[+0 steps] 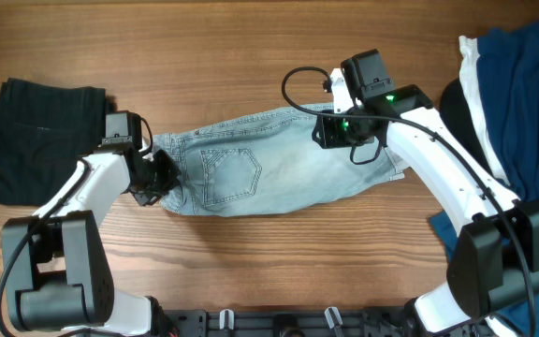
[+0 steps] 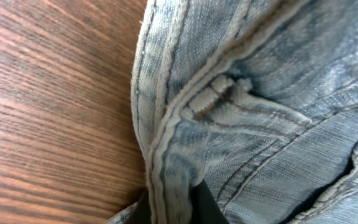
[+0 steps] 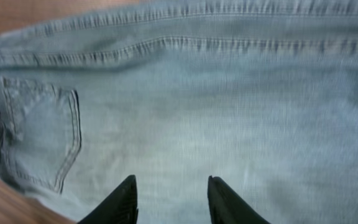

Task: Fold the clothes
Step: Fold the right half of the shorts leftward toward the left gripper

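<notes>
The pale-blue denim clothes [image 1: 279, 168] lie spread flat across the middle of the table, back pocket [image 1: 232, 173] facing up. My left gripper [image 1: 162, 176] is at the garment's left end. In the left wrist view it [image 2: 174, 202] is shut on a bunched fold of the stitched waistband edge [image 2: 166, 143], beside a belt loop [image 2: 229, 106]. My right gripper [image 1: 330, 129] hovers over the garment's upper right part. In the right wrist view its jaws [image 3: 171, 183] stand apart over smooth denim [image 3: 197, 93] with nothing between them.
A folded black garment [image 1: 36, 131] lies at the far left. At the right edge is a pile of dark-blue [image 1: 522, 103], white [image 1: 475, 94] and black cloth [image 1: 452, 103]. Bare wooden table [image 1: 204, 56] surrounds the denim.
</notes>
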`<act>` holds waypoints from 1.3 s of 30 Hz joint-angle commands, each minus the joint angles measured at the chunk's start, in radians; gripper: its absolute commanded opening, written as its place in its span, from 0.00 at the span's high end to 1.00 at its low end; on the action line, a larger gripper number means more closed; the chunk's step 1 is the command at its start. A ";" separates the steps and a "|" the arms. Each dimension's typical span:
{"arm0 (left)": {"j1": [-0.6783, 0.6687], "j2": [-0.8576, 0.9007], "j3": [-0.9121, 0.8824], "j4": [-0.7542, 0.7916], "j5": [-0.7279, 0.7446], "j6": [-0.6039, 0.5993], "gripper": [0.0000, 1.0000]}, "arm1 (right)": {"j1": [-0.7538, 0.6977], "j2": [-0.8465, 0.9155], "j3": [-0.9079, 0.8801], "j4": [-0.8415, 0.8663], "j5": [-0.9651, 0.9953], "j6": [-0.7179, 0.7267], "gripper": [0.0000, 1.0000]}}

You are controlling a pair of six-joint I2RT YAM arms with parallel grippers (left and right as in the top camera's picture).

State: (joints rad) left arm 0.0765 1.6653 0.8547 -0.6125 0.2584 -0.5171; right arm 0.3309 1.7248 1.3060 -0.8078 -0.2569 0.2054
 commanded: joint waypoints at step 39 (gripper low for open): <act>0.040 -0.092 0.593 -0.472 0.330 0.122 0.96 | 0.167 0.208 0.007 0.216 -0.293 0.074 0.77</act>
State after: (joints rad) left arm 0.1177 1.6096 1.4300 -1.0939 0.6041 -0.4038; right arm 0.6041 2.0872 1.3014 -0.4992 -0.6746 0.3637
